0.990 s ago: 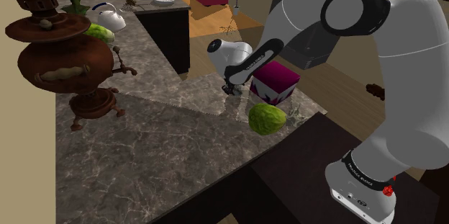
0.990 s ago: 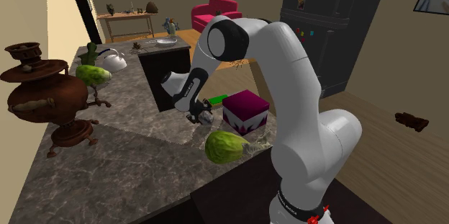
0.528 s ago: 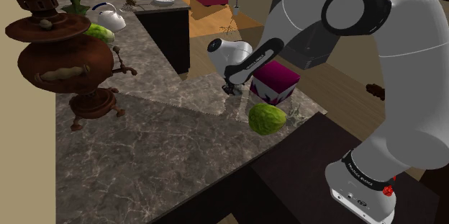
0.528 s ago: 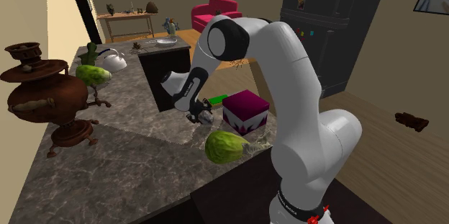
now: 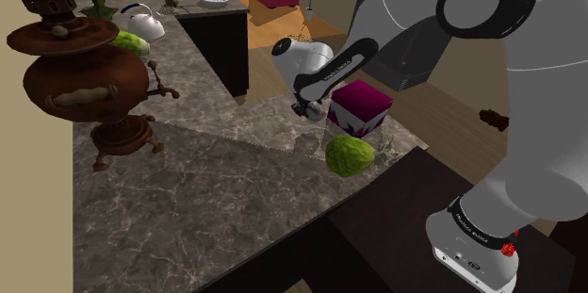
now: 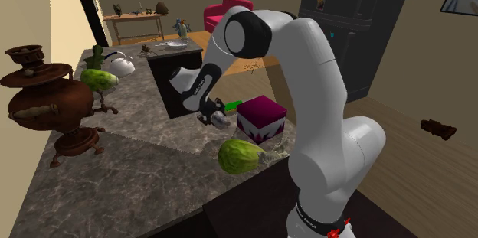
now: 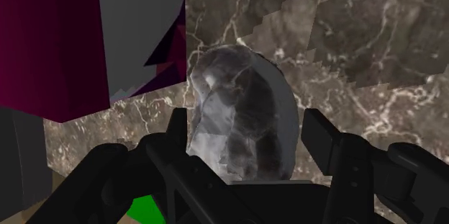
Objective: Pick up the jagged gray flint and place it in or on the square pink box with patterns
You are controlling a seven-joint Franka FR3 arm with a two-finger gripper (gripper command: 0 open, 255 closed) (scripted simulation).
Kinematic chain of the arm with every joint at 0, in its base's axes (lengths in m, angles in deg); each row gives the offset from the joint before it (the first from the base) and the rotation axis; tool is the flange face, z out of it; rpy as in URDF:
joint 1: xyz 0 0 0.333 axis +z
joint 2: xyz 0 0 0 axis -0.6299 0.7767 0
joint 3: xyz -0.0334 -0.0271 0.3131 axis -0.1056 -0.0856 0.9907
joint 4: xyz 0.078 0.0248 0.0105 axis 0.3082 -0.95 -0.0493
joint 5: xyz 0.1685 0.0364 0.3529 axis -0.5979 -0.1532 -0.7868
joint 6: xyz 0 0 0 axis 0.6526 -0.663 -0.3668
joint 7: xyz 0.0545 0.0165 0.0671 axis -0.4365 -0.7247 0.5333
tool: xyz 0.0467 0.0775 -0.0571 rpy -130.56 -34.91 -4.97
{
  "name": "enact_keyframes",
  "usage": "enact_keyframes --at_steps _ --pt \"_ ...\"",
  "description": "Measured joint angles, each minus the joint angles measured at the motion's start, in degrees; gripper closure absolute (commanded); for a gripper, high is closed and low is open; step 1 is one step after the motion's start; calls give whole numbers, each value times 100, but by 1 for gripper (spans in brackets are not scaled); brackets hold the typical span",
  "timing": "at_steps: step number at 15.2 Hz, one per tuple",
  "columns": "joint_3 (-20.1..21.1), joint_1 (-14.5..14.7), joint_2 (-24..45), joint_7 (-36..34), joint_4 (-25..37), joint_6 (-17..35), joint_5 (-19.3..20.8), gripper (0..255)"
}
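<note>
Gripper [image 6: 209, 114] is clamped on the gray flint [image 7: 241, 114], with a black finger [image 7: 176, 135] on either side of the mottled, rough-edged stone. The flint hangs low over the dark marble counter [image 5: 207, 192], just beside the pink-topped square box [image 5: 360, 107] with its white, patterned side, not in or on it. A green, bumpy round fruit [image 5: 350, 155] lies on the counter near the box toward the stand, and a brown samovar [image 5: 85, 79] stands well apart at the shoulder view's left.
</note>
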Motion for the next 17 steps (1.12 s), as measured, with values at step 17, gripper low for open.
enact_keyframes --at_steps 17 --pt "186 -105 -930 554 -104 -671 -391 255"
